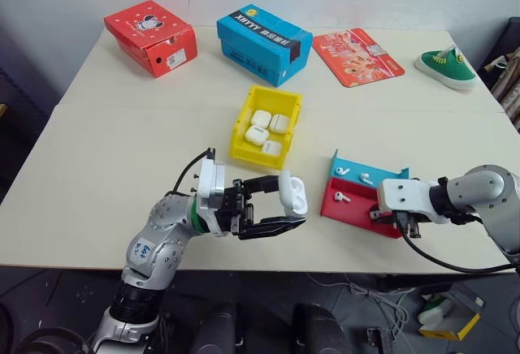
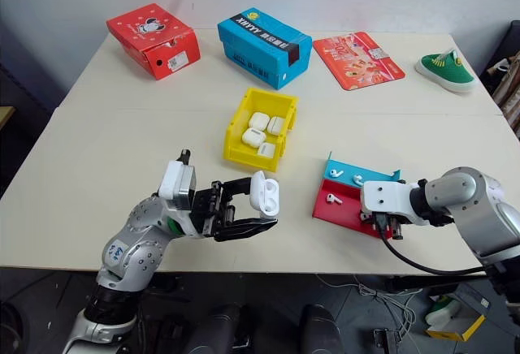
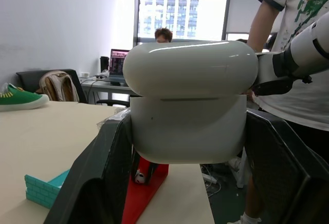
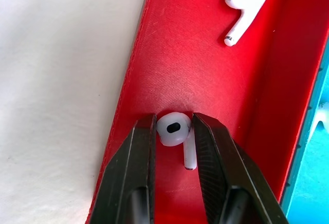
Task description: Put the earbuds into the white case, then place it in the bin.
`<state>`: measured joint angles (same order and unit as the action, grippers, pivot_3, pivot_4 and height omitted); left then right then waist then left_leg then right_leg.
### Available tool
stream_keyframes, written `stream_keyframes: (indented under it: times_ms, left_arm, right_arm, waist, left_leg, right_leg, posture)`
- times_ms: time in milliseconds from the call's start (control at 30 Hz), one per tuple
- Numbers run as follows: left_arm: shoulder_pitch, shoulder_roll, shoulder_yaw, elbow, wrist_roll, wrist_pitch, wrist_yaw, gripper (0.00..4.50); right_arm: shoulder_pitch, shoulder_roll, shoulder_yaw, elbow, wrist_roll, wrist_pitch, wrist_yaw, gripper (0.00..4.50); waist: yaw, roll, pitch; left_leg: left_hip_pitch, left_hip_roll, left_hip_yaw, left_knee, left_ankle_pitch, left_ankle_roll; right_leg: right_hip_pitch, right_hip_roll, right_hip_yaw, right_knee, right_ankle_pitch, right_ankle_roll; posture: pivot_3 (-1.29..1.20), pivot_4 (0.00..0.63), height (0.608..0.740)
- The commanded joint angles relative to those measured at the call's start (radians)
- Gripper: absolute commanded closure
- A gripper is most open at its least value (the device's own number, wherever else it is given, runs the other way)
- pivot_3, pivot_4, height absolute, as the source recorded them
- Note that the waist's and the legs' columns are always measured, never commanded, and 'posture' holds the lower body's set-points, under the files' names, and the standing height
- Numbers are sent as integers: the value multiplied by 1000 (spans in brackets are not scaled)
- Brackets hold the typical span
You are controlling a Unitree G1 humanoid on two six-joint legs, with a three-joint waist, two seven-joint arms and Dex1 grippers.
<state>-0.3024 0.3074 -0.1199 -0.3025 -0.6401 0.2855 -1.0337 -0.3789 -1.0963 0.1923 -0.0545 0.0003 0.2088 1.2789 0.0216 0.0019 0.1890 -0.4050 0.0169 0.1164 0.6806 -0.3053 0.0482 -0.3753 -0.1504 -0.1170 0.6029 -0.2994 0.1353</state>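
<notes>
Clutter rings my workspace: a red shoebox (image 1: 152, 36) and a blue shoebox (image 1: 264, 44) at the far edge of the pale table (image 1: 114, 143), a red printed mat (image 1: 357, 56) beside them, and a green sneaker (image 1: 446, 67) at the far right corner. Between the boxes and me sits the yellow bin (image 1: 266, 125), open-topped, with four glossy white cases (image 1: 266, 129) lying inside. My left gripper (image 1: 280, 206) is clamped on the white case (image 1: 293, 192), a smooth rounded pebble held upright above the table with its lid seam running level across it in the left wrist view. Just right of it lies the angled red and blue tray (image 1: 348, 208). My right gripper (image 4: 174, 131) reaches down into its ribbed red compartment and pinches an earbud (image 4: 175, 129) by its bulb; the right wrist view shows this, plus a second earbud (image 4: 243, 5) lying loose farther along. Two more earbuds (image 1: 355, 175) rest in the blue compartment.
</notes>
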Motion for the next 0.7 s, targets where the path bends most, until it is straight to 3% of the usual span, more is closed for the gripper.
stream_keyframes:
  times_ms: [33, 333, 533, 600, 700]
  left_arm:
    - [5, 7, 6, -40, -25, -5, -11, 1700]
    - [0, 0, 17, -28, -33, -31, -29, 1700]
    - [-61, -40, 26, 26, -92, -18, -70, 1700]
    - [-108, -57, 26, 51, -124, 19, -71, 1700]
    - [-175, -55, 39, 80, -224, 143, -82, 1700]
  right_arm:
    - [4, -14, -8, 24, -23, -14, 2, 4070]
    - [10, -3, -71, 29, 53, -31, 9, 4070]
    - [88, 98, -406, -109, 565, 94, 132, 4070]
    - [97, 189, -514, -175, 732, 162, 41, 4070]
    - [93, 285, -577, -275, 883, 260, -128, 4070]
  waist:
    - [0, 0, 0]
    - [0, 0, 0]
    - [4, 0, 0]
    - [3, 0, 0]
    - [2, 0, 0]
  left_leg:
    - [0, 0, 0, 0, 0, 0]
    - [0, 0, 0, 0, 0, 0]
    - [0, 0, -1, 0, 0, 0]
    - [0, 1, -3, 1, 0, 0]
    - [0, 1, -3, 1, 0, 0]
  right_leg:
    - [0, 0, 0, 0, 0, 0]
    - [0, 0, 0, 0, 0, 0]
    - [0, 0, -1, 0, 0, 0]
    - [2, 1, -2, 0, 0, 0]
    - [2, 0, -2, 1, 0, 0]
  posture:
    - [0, 150, 740]
    - [0, 150, 740]
    - [0, 150, 740]
    - [0, 150, 740]
    - [0, 150, 740]
